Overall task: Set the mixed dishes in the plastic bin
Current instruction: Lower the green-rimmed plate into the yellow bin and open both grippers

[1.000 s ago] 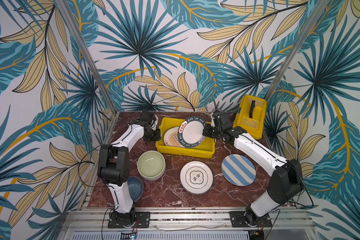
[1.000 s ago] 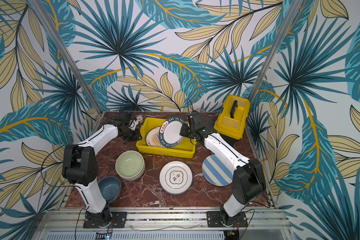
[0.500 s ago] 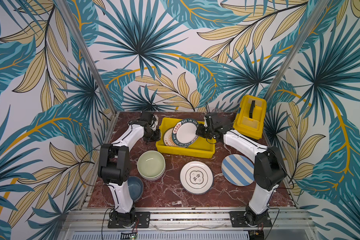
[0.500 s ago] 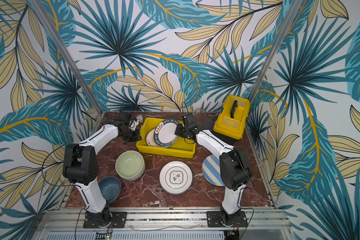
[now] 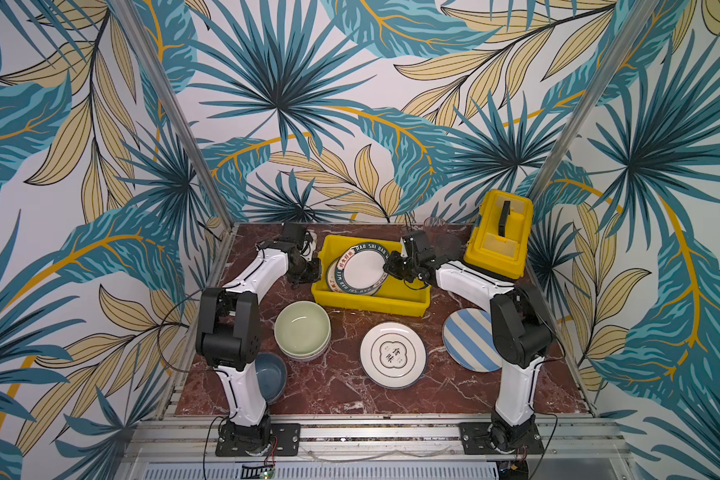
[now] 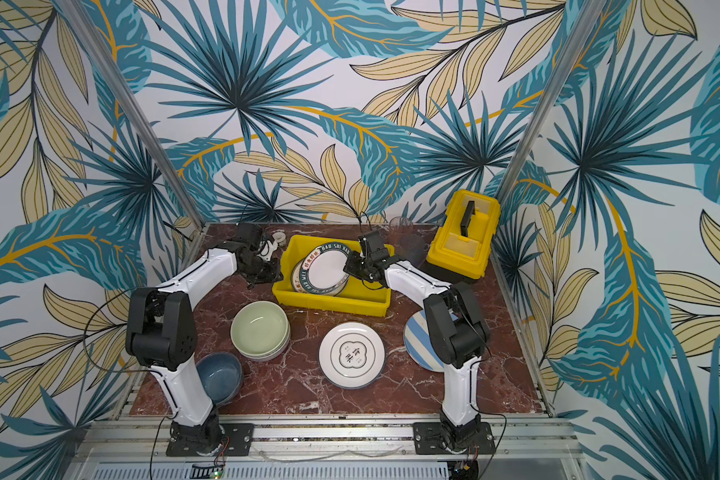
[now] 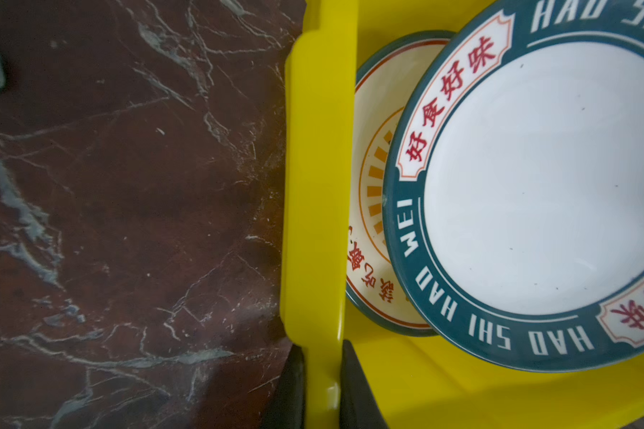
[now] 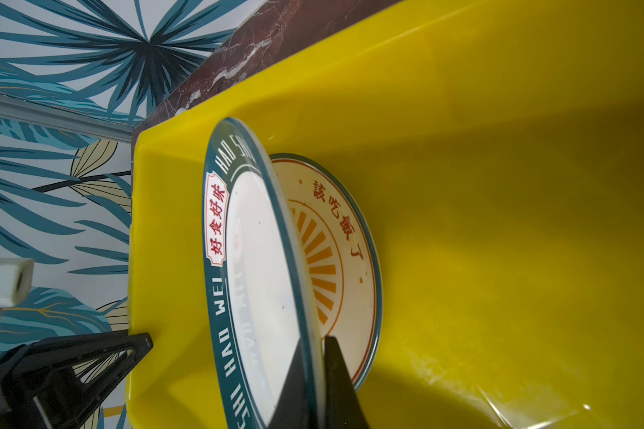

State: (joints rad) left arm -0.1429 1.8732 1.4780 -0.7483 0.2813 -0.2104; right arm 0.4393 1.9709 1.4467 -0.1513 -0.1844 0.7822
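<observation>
On the blue-green rim of the big plate point(image 7: 536, 178) pinched in the right jaws, white letters can be read: "HAO SHI HAO WEI". Red signs, 好食好味, are printed in small cream labels on the same rim. On the cream plate point(image 8: 335, 230) just under it, past the tips of those jaws, the red signs 該吃飯了 are seen. Far from those jaws, on the white plate point(image 5: 393, 350) on the worktop point(image 5: 341, 386), 食味 is printed in the middle.
</observation>
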